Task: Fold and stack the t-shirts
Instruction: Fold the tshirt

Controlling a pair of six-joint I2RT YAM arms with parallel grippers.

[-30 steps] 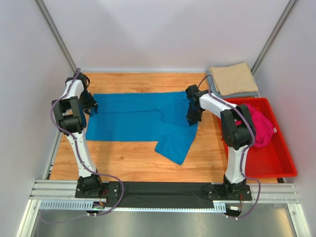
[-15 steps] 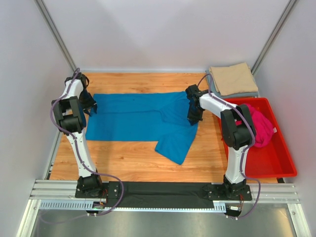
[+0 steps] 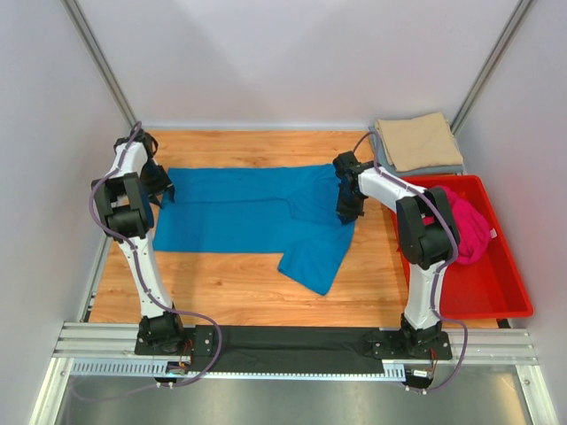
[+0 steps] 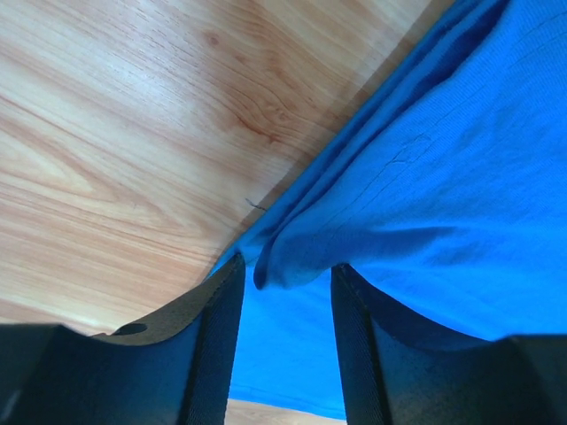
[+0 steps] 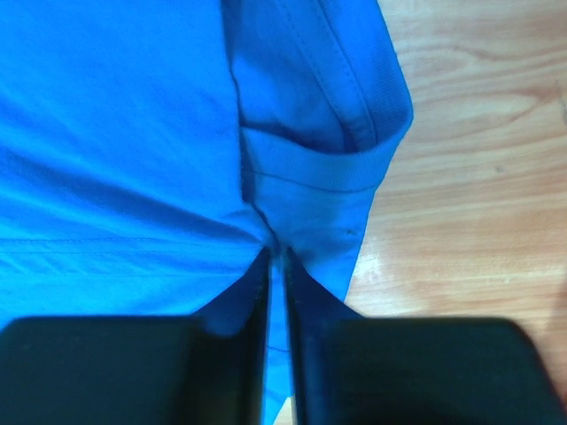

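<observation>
**A:** Shirt position, starting at the left?

**B:** The bright blue soft-cloth t-shirt (image 3: pixel 239 212) lies spread across the wooden table (image 3: pixel 230 283), one sleeve flopped toward the near edge. The left gripper (image 4: pixel 288 266) is at its left edge.

**A:** Gripping?

**B:** Its jaws stand about half apart around a puffed fold of the blue cloth. The fold looks loose, not squeezed.

**A:** And the right gripper (image 5: pixel 275 254)?

**B:** It is down on the shirt's right edge, beside a ribbed hem. Its fingers are nearly together, with a thin layer of blue cloth pinched between them.

**A:** Further right?

**B:** A folded tan beige shirt (image 3: pixel 416 140) rests on a grey-blue shirt (image 3: pixel 443 168) in the far corner. A crumpled magenta pink shirt (image 3: pixel 469 226) sits in the red plastic bin (image 3: pixel 496 301).
</observation>
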